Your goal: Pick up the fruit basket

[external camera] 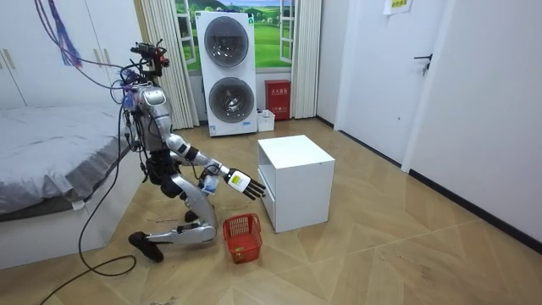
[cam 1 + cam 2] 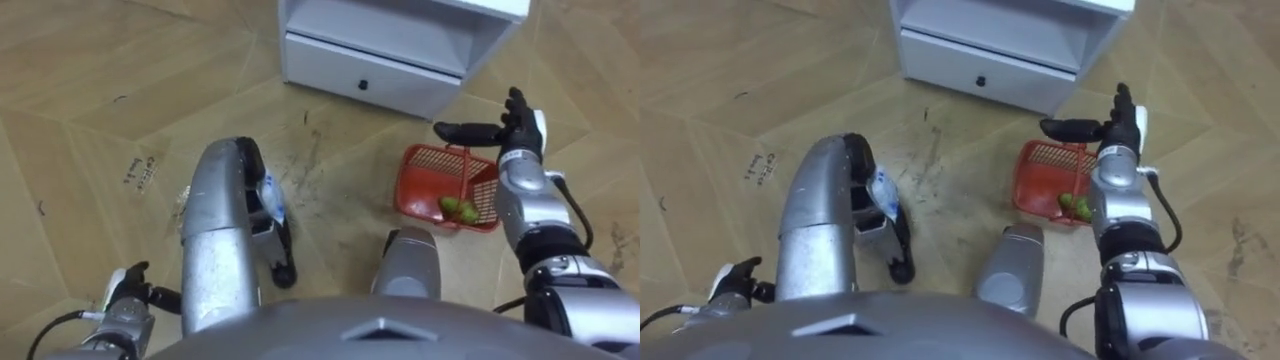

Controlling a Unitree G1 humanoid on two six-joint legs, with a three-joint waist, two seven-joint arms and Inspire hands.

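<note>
The red plastic fruit basket [image 2: 420,187] stands on the wooden floor in front of the white cabinet, its handle [image 2: 465,172] upright. Green fruit [image 2: 458,208] lies in its near right corner. My right hand [image 2: 512,130] hovers open above the basket's far edge, fingers straight and thumb stretched out to the left, touching nothing. In the room view that right hand [image 1: 246,185] hangs well above the basket [image 1: 241,237], and I kneel on one knee beside it. My left hand [image 2: 128,295] hangs low at the lower left, relaxed and holding nothing.
The white cabinet [image 2: 370,75] with a shut bottom drawer stands just beyond the basket. In the room view a bed [image 1: 51,161] is behind me and stacked washing machines [image 1: 227,72] stand at the far wall. Bare floor lies to the room view's right.
</note>
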